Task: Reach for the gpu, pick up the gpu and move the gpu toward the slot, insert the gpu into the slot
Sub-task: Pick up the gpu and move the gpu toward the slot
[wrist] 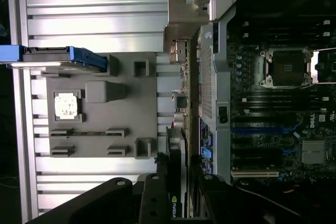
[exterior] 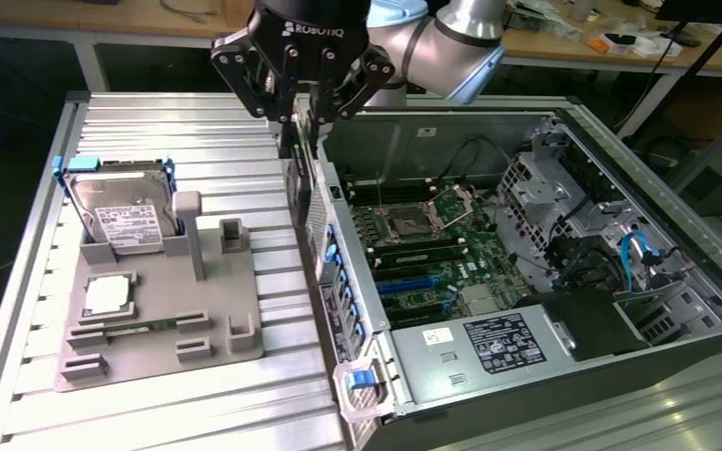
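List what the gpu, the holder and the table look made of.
The gpu: dark matte circuit board. Its bracket has a bright sheen, so it is likely bare metal.
The holder: flat matte gray with no glint, probably plastic.
The table: silvery ribbed slats with a soft shine, likely aluminium.

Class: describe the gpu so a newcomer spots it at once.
Find the open computer case. At its wall on the exterior view's left hangs the gripper. The gpu is the thin dark card it grips, unlike the boxy hard drive.
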You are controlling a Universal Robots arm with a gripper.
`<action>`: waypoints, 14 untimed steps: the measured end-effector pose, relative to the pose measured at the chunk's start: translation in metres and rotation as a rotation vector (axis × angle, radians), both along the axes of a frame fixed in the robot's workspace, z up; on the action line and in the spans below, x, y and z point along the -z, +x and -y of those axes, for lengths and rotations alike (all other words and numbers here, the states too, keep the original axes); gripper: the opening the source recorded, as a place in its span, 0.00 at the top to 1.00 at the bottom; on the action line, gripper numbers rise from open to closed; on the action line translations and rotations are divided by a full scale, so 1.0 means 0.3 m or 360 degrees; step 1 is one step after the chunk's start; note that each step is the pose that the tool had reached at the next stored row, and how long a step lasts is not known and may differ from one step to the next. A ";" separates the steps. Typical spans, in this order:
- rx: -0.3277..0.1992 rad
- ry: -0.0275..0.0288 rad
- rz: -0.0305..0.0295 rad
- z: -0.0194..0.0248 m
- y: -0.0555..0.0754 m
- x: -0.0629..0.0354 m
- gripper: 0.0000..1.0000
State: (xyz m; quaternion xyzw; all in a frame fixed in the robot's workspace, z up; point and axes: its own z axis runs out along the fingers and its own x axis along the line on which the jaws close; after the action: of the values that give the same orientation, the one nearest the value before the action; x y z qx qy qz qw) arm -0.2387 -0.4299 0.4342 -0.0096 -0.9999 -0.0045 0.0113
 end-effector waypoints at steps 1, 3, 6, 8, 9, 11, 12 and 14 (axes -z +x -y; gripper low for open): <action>0.0000 0.00000 0.00007 0.000 0.008 0.000 0.73; 0.0000 0.00001 0.00026 0.000 0.023 0.000 0.73; 0.0000 0.00001 0.00037 0.000 0.047 0.000 0.73; 0.0000 0.00000 0.00037 0.000 0.064 0.000 0.73; 0.0000 0.00000 0.00037 0.000 0.084 0.000 0.73; 0.0000 0.00001 0.00038 0.000 0.106 0.000 0.73; 0.0000 0.00001 0.00037 0.000 0.116 0.000 0.73; 0.0000 0.00001 0.00037 0.000 0.138 0.000 0.73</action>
State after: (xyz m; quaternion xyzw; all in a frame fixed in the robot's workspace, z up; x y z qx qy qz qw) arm -0.1973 -0.4299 0.4342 -0.0096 -0.9999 -0.0046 0.0101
